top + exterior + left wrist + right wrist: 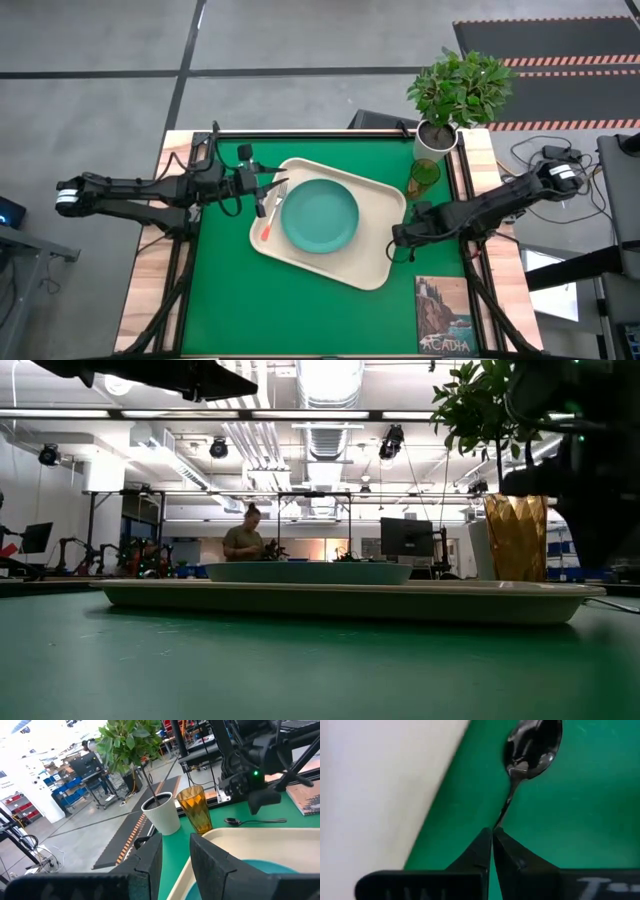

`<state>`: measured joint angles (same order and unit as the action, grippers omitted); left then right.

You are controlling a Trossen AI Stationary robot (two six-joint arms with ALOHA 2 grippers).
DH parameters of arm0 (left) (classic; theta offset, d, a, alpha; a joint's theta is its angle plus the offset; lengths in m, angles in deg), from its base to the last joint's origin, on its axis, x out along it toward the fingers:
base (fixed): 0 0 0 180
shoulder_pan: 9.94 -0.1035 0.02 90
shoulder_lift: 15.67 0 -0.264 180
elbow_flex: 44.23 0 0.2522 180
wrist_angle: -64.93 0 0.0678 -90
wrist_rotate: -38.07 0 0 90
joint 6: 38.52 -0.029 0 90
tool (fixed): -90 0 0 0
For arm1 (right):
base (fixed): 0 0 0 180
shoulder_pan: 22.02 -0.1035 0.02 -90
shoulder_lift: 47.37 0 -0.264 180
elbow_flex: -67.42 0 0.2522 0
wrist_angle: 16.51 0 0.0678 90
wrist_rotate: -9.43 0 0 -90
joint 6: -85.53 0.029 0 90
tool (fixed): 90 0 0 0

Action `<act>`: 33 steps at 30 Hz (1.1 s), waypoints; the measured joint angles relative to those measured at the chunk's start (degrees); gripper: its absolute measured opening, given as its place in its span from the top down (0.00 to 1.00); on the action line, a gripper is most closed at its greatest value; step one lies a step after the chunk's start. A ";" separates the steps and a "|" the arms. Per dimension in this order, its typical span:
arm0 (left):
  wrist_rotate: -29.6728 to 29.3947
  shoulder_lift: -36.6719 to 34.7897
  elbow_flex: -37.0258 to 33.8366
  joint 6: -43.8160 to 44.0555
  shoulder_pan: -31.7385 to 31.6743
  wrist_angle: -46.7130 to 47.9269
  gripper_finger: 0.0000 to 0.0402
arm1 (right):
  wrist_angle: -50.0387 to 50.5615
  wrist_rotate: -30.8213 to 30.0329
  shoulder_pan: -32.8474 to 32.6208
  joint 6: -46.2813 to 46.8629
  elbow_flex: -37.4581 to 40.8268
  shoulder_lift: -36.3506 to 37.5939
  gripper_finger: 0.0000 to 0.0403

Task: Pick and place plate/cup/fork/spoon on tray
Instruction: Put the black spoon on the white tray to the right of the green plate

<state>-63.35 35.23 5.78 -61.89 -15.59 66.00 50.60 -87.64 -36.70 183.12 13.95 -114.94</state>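
Spoon [532, 747] handle's below your empty right gripper [492, 836], still off tray [383, 267]; plate [319, 215], fork [272, 209] done, cup [423, 178] left; left gripper [175, 852] narrow, empty.

Two slim black jointed arms, white-capped at their outer ends, each ending in a gripper [492, 840] with wedge-shaped matte fingers.

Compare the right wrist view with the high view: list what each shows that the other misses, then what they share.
Only the right wrist view shows the spoon lying on the green mat, its thin handle below the shut, empty right claw.

Only the high view shows the plate and fork on the tray, the cup off the tray beside the plant pot, and the left claw over the tray's fork end.

Both show the tray's rim, the mat and the right claw.
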 joint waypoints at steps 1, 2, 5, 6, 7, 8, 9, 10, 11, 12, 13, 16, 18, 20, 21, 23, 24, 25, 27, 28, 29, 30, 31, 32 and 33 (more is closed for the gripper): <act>0.01 -0.05 0.00 -0.02 0.00 0.02 0.80 | -0.52 0.00 -0.02 0.38 0.82 0.28 0.97; 0.01 -0.05 0.00 -0.11 0.00 0.02 0.80 | -0.90 0.02 -0.02 0.69 1.57 0.54 0.95; 0.00 -0.10 0.00 -1.27 0.00 -0.03 0.80 | -1.96 -0.35 -0.02 2.00 3.37 1.51 0.88; -0.01 -0.12 0.00 -1.44 0.00 -0.09 0.80 | -1.73 -0.50 0.03 2.40 3.82 1.61 0.85; -0.08 -0.12 0.00 -1.46 0.00 -0.17 0.80 | -1.62 -0.69 0.07 2.71 4.35 1.68 0.81; -0.39 -0.12 0.00 -1.48 0.00 -0.16 0.80 | -1.68 -1.29 0.07 3.01 4.91 1.68 0.78; -0.90 -0.12 0.00 -1.49 0.00 -0.17 0.80 | -2.14 -1.94 0.07 3.34 5.47 1.68 0.74; -1.06 -0.12 0.02 -1.51 0.00 -0.19 0.80 | -3.22 -2.25 0.07 3.50 6.14 1.67 0.71; -1.08 -0.12 0.02 -1.51 0.00 -0.17 0.80 | -4.77 -2.49 0.07 3.55 6.84 1.62 0.68; -1.10 -0.12 0.02 -1.53 0.00 -0.17 0.80 | -6.41 -2.77 0.09 3.50 7.60 1.50 0.65; -1.10 -0.12 0.02 -1.53 0.00 -0.17 0.80 | -7.82 -3.30 0.09 3.44 8.35 1.30 0.63; -1.10 -0.12 0.02 -1.55 0.00 -0.14 0.80 | -11.14 -4.02 0.07 3.43 9.85 0.44 0.59; -1.10 -0.12 0.02 -1.55 0.00 -0.17 0.80 | -11.39 -4.34 0.07 3.80 10.22 -0.15 0.58; -1.10 -0.12 0.02 -1.55 0.00 -0.07 0.80 | -11.50 -4.39 0.07 3.79 10.37 -0.66 0.60; -1.10 -0.12 0.03 -1.55 0.00 -0.08 0.80 | -11.39 -4.36 0.07 3.58 10.37 -0.70 0.62; -1.10 -0.10 0.04 -1.55 0.00 -0.05 0.80 | -11.06 -4.41 0.07 3.10 10.24 -0.75 0.67; -1.10 -0.10 0.04 -1.55 0.00 -0.13 0.80 | -10.89 -4.51 0.05 2.94 10.15 -0.70 0.71; -1.15 -0.10 0.04 -1.55 0.00 -0.17 0.80 | -10.63 -4.52 0.06 2.74 10.10 -0.70 0.75; -1.29 -0.10 0.04 -1.55 -0.01 -0.22 0.80 | -10.03 -4.50 0.05 1.89 10.09 -0.73 0.84; -1.32 -0.10 0.04 -1.53 0.00 -0.18 0.80 | -9.95 -4.54 0.05 1.49 10.12 -0.81 0.88; -1.32 -0.10 0.04 -1.55 0.00 -0.19 0.80 | -9.96 -4.62 0.05 0.95 10.18 -0.81 0.92; -1.35 -0.10 0.04 -1.54 -0.01 -0.20 0.80 | -9.92 -4.74 0.05 0.36 10.25 -0.81 0.95; -1.39 -0.10 0.04 -1.54 0.00 -0.18 0.80 | -9.81 -4.87 0.05 -0.12 10.26 -0.79 0.96; -1.43 -0.10 0.04 -1.55 0.00 -0.19 0.80 | -9.72 -4.96 0.05 -0.35 10.26 -0.74 0.96; -1.49 -0.10 0.04 -1.53 0.00 -0.17 0.80 | -9.18 -4.90 0.05 -0.82 10.18 -0.53 0.97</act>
<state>-64.84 35.13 5.82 -63.42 -15.59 65.83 41.42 -92.54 -36.65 182.30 24.13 -115.47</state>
